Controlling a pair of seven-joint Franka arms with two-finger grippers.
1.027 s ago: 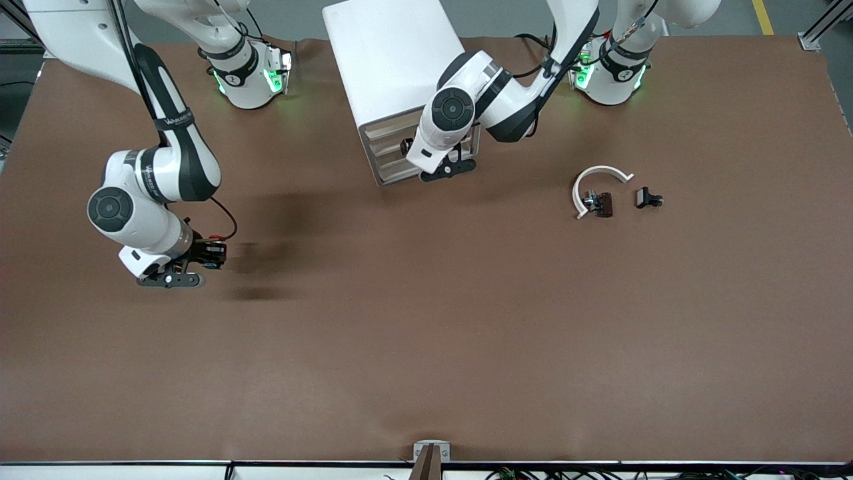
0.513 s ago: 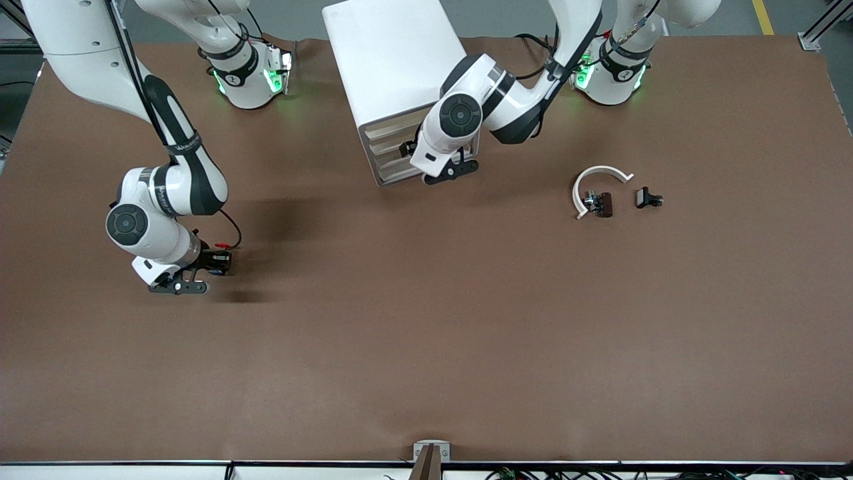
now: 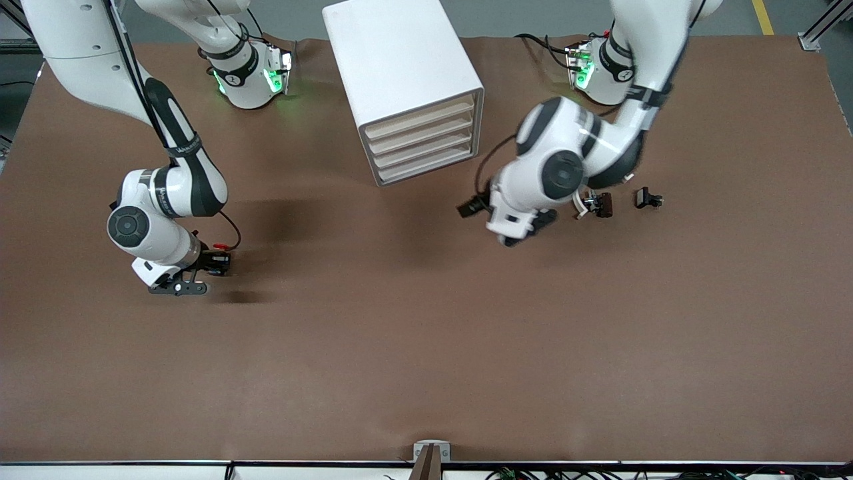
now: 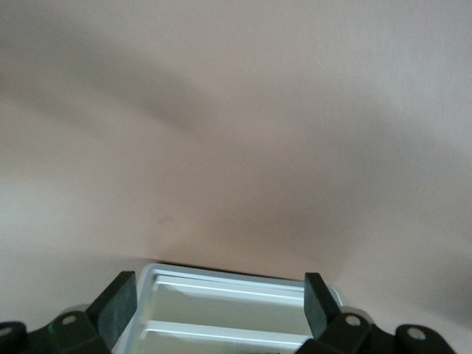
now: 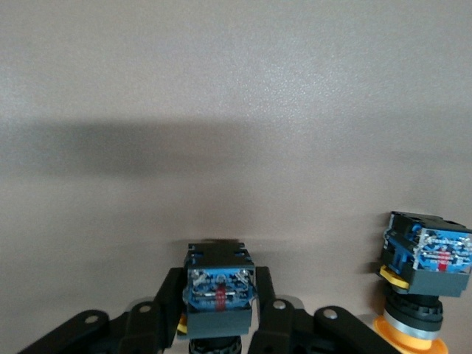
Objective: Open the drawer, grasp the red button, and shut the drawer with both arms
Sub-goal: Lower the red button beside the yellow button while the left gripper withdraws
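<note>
Front view: my right gripper (image 3: 205, 260) sat low at the right arm's end of the table (image 3: 426, 347), and my left gripper (image 3: 516, 232) hung over bare table near the cabinet (image 3: 400, 60), whose drawers (image 3: 424, 143) were flush. Left wrist view: fingers (image 4: 118, 299) spread wide. Right wrist view: fingers (image 5: 276, 321) pinched the button (image 5: 220, 295), beside a yellow-capped button (image 5: 414, 324).

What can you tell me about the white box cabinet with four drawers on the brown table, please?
The white box cabinet is a smooth, plastic-looking block with rounded corners. It stands upright, turned at a slant, on the part of the brown table farthest from the front camera. Its front holds four shallow drawers with cream edges, stacked one above another, all pushed in flush. Nothing rests on top, and nothing else touches it.
</note>
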